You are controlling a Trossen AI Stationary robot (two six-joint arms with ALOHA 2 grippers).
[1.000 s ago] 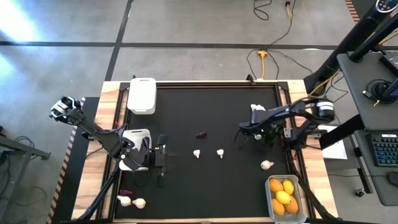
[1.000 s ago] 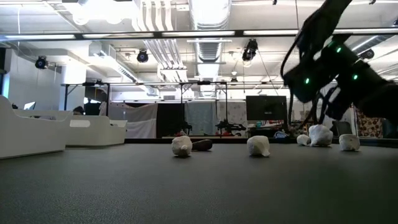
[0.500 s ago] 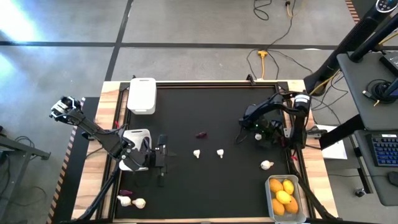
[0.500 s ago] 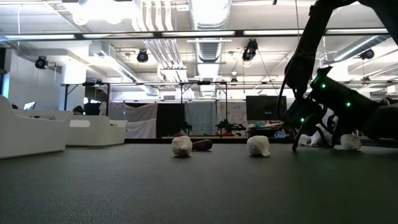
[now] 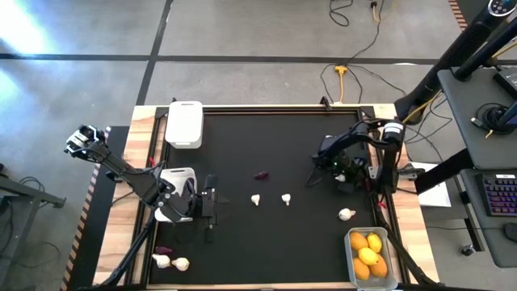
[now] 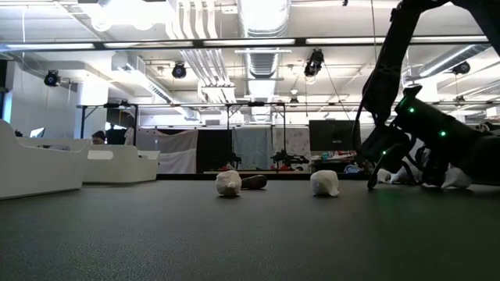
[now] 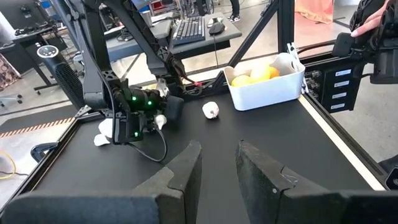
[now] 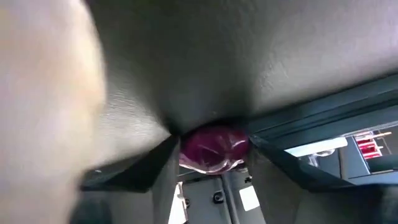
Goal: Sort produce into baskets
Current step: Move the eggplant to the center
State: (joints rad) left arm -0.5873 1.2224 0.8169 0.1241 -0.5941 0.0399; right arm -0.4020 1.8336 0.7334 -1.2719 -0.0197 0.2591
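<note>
My right gripper [image 5: 345, 171] is down on the black mat near the table's right edge, shut on a dark purple eggplant piece [image 8: 214, 148]. A white garlic bulb [image 8: 43, 93] shows as a blur close beside it. My left gripper [image 7: 217, 163] is open and empty, level above the mat at the left, next to a white basket [image 5: 179, 179]. A second purple piece [image 5: 261, 175] and two garlic bulbs [image 5: 255, 199] [image 5: 285, 199] lie mid-table. A basket [image 5: 357, 279] at the near right holds yellow and orange fruits [image 5: 368, 255]. My right gripper pinches the purple eggplant piece between its two fingers, one finger [image 8: 158, 167] on each side of its rounded body [image 8: 205, 155]. The fingers come from above, slanting down to the mat. The piece is at the mat's surface; I cannot tell whether it is lifted.
Another white basket [image 5: 184, 124] stands at the far left corner. A garlic bulb [image 5: 346, 214] lies near the fruit basket; two more [image 5: 171, 262] and a purple piece [image 5: 164, 250] lie at the near left edge. The table's right rail [image 5: 376, 174] is close to my right gripper.
My right arm has folded and its gripper has gone down to the mat near the right edge, tipping to point downward; in the low view it now stands in front of the garlic bulb that showed there a second ago.
</note>
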